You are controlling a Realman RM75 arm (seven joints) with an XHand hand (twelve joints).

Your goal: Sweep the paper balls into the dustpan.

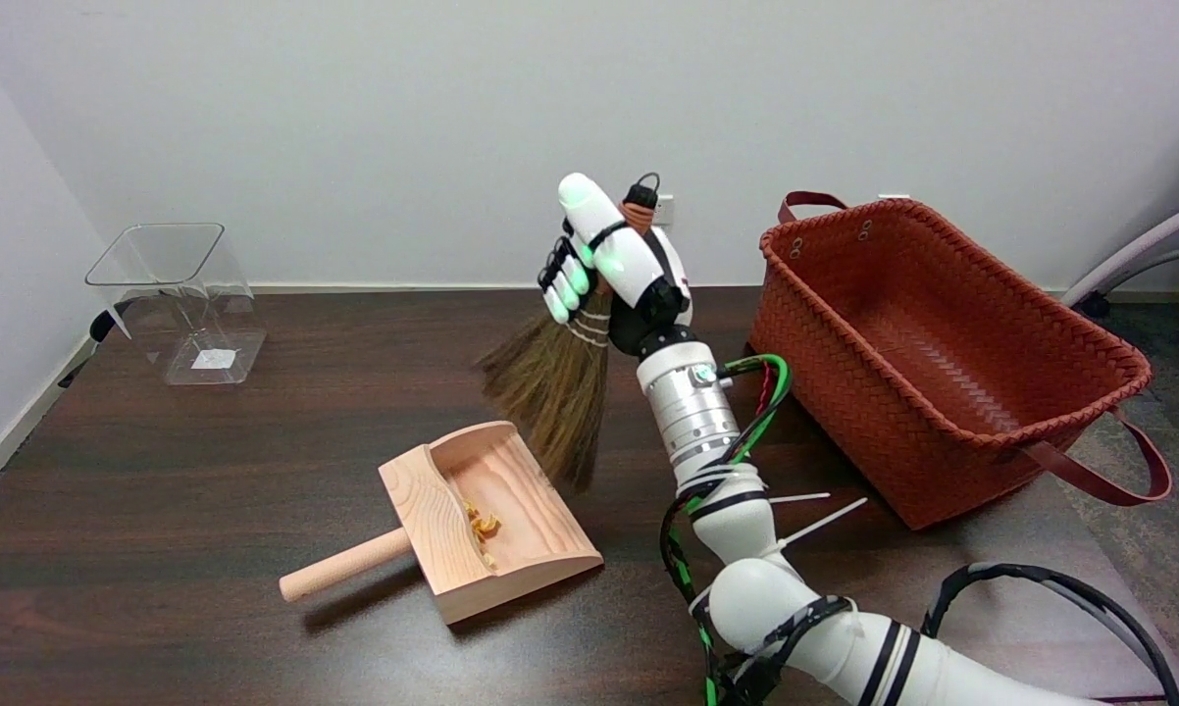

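My right hand (612,263) grips the handle of a small straw broom (555,387) and holds it above the table, bristles hanging down and to the left. The bristle tips hover just behind the wooden dustpan (521,495), which lies on the dark table with its round handle (344,567) pointing to the lower left. Small orange-yellow paper balls (482,525) lie inside the pan against its back wall. The broom's top end (639,201) sticks out above my hand.
A large woven red-brown basket (943,343) with strap handles stands at the right of the table. A clear plastic bin (179,299) stands at the back left near the wall. White cable ties (815,515) jut from my forearm.
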